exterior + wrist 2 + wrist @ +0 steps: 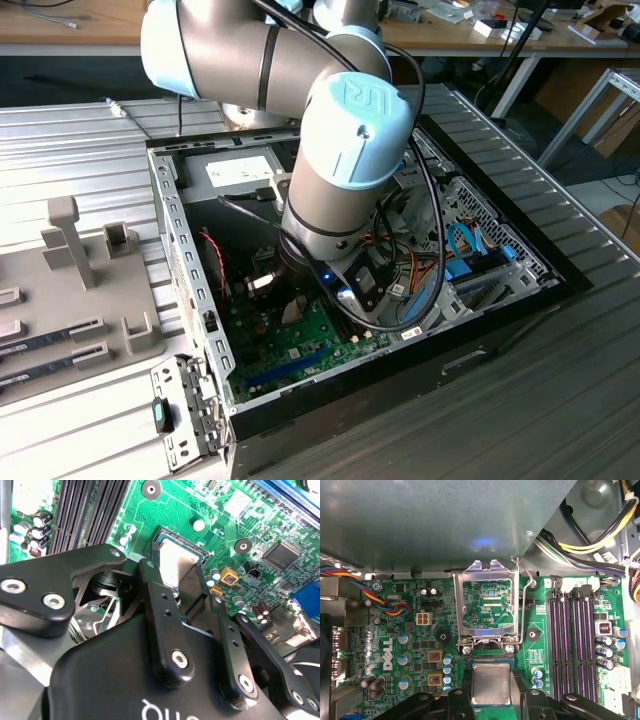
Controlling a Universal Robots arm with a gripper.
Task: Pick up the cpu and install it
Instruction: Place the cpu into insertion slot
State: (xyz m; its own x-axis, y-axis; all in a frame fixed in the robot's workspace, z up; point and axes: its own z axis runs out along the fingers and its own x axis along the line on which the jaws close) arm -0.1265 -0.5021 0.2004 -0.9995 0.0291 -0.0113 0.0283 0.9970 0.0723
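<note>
1. Exterior view: raised emblem on the arm's pale-blue joint cap [357, 112].
2. White label [238, 172] on the case's inner panel, at 8 o'clock from that cap; print too small to make out.
3. First wrist view: large white brand mark [387, 652] on the green motherboard [535, 655].
4. Small white print [490, 615] on the board inside the raised socket frame [485, 570], just beyond the cpu [491, 682].
5. Second wrist view: white letters [160, 711] on the black housing of the gripper [175, 570], cut off at the edge.

The arm [345, 150] bends over and points its wrist [320, 235] down; the gripper [491, 692] sits low at its end. Its two black fingers [159, 615] are pulled in; the cpu [491, 680] is between the jaws, a finger touching each side.
</note>
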